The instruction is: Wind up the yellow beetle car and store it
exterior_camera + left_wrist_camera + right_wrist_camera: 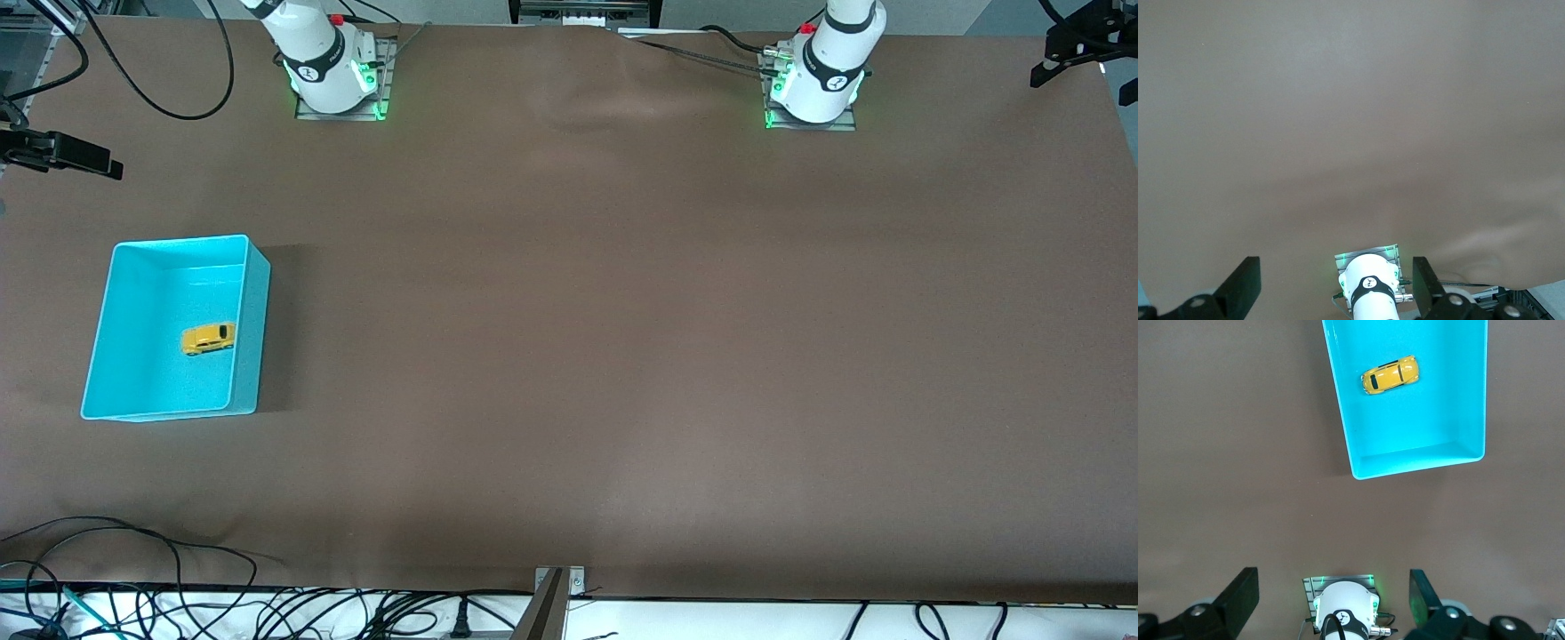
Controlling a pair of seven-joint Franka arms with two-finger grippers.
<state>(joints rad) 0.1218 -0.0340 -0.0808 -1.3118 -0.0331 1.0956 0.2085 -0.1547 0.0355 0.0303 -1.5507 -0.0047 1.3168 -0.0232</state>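
Well, the brown desk (622, 356) lies bare across its whole middle and toward the left arm's end. The turquoise bin (253, 320) sits close to the edge at the right arm's end, clear of both corners there. The yellow beetle car (208, 339) rests inside it on the floor, on its wheels, near the wall facing the middle of the desk. The right gripper (1331, 600) hangs high above the desk with its fingers (1238, 593) spread wide, holding nothing. The left gripper (1335, 287) waits high over bare cloth, fingers (1241, 283) equally wide apart and touching nothing.
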